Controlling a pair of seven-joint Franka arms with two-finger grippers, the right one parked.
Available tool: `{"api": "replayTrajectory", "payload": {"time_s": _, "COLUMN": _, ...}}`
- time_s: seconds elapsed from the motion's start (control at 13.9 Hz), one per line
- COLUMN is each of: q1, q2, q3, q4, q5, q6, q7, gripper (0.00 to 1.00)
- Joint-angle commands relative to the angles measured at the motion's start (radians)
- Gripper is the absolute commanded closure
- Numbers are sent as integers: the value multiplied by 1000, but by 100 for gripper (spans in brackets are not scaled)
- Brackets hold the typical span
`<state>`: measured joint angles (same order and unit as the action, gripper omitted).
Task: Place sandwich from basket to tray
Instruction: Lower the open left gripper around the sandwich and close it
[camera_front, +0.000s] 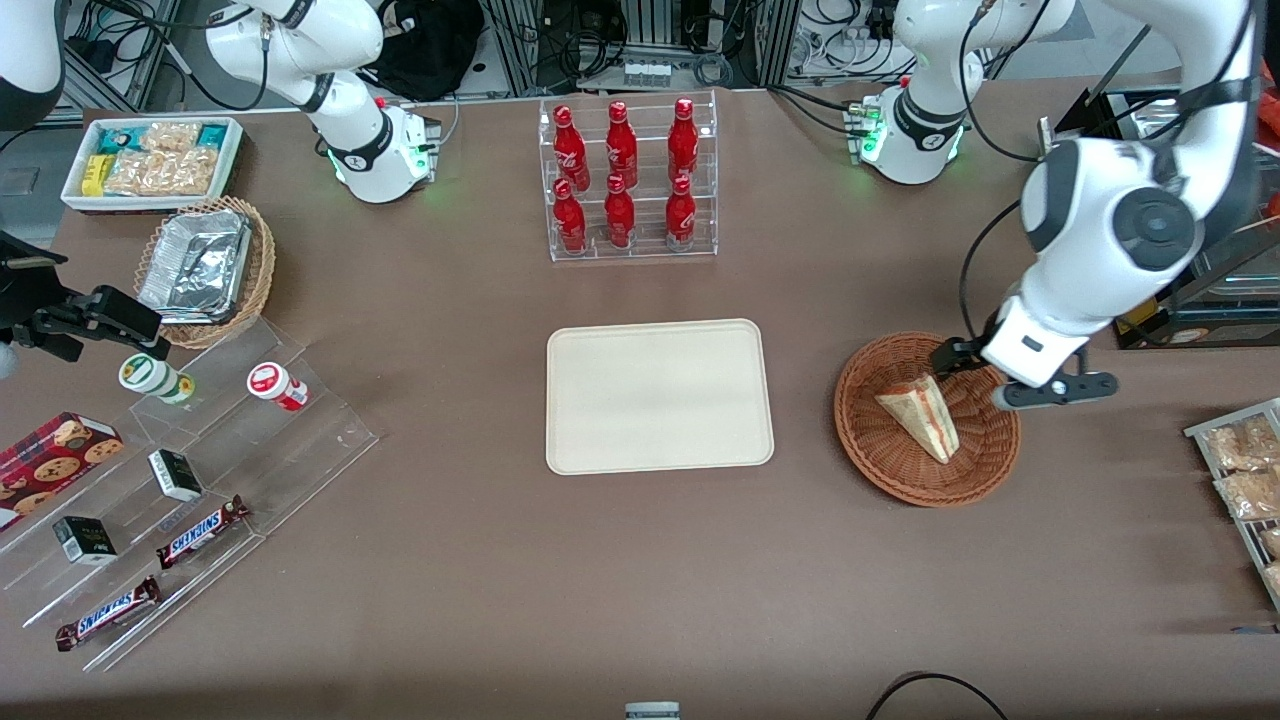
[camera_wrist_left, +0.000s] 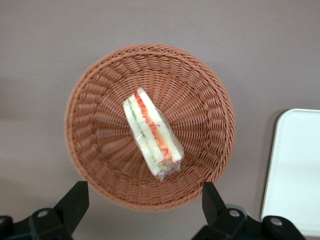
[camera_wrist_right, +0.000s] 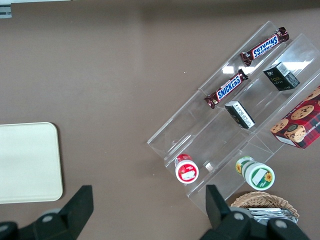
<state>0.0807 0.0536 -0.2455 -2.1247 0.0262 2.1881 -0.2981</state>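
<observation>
Cream-beige tray (camera_front: 659, 396) lies bare mid-table; beside it, toward my working end, the reddish wicker basket (camera_front: 880, 455) holds the wrapped sandwich (camera_wrist_left: 152, 132). My gripper (camera_wrist_left: 145, 207) hovers above the basket, fingers spread wide and empty. The wedge's long axis lies slantwise to my finger line.

A: I see the left arm (camera_front: 1110, 250) in glossy white shells with dark grey round joint caps; a black cable runs along it.

B: And the gripper (camera_wrist_left: 145, 212)?

A: Its fingers (camera_wrist_left: 75, 200) are matte black wedges on black mounts, each with what looks like a silver screw.
</observation>
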Motion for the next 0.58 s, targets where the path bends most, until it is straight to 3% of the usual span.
{"api": "replayTrajectory", "payload": {"time_s": 0.0, "q1": 1, "q2": -34, "q3": 2, "q4": -129, "q5": -2, "q6": 151, "q7": -109, "gripper": 0}}
{"api": "replayTrajectory", "payload": {"time_s": 0.22, "q1": -1, "q2": 21, "q3": 2, "q4": -153, "q5": -2, "q6": 237, "q7": -315, "gripper": 0}}
{"api": "replayTrajectory", "payload": {"time_s": 0.5, "q1": -1, "q2": 77, "q3": 0, "q4": -169, "q5": -2, "q6": 280, "q7": -363, "gripper": 0}}
